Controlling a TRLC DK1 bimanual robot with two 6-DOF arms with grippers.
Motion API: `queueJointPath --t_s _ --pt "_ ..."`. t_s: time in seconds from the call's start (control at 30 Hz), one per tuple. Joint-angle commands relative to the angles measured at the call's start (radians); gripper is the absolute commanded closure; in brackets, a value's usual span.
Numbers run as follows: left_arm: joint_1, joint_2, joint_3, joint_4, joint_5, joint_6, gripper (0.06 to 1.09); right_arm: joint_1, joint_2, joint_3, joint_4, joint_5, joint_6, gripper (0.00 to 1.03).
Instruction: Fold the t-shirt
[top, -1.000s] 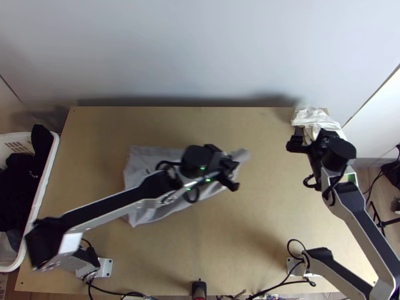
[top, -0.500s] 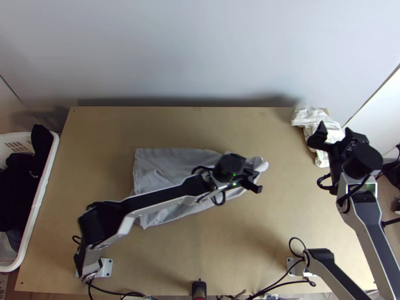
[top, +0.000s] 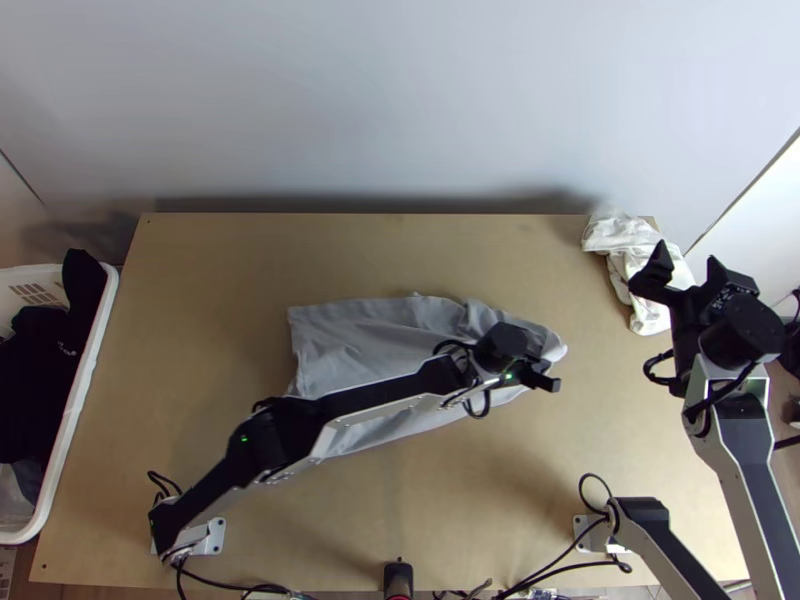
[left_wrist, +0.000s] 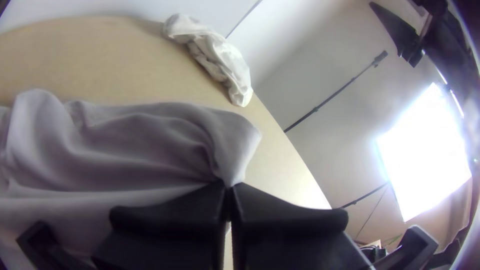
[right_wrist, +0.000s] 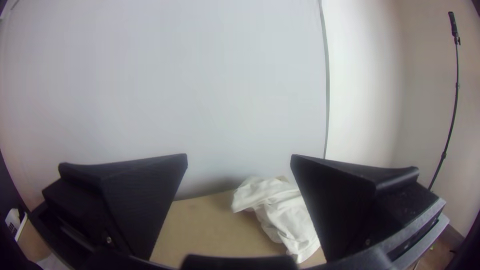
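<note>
Top view: the left claw (top: 547, 368) pinches the grey t-shirt (top: 345, 345).

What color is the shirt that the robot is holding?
Plain grey: the thin cloth t-shirt shows best in the left wrist view.

The grey t-shirt (top: 370, 340) lies rumpled, seemingly folded, on the table (top: 610, 430).

From where I stand, the room is bright; in the left wrist view, a white panel (left_wrist: 425, 152) glares strongly. Soft shadow lies along the wall (top: 400, 100) behind the table (top: 610, 440), whose edge looks curved in the left wrist view.
</note>
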Motion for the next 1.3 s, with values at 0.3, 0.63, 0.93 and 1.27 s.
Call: queueJointPath --t_s 0.3,0.63,0.93,1.27 --pt "0.073 0.019 0.195 -0.303 -0.021 0.086 0.10 -0.011 -0.052 -0.032 -0.024 0.000 0.044 0.05" --pt "0.281 -0.243 0.170 -0.530 -0.002 0.201 0.10 0.011 -0.065 -0.027 -0.068 -0.001 0.056 0.05" --pt "0.420 -0.582 -0.207 -0.479 -0.018 0.321 0.11 0.109 -0.107 -0.061 -0.229 -0.003 0.073 0.05" --pt "0.557 -0.817 -0.540 -0.455 -0.056 0.345 0.11 0.154 -0.197 -0.208 -0.330 -0.021 0.076 0.05"
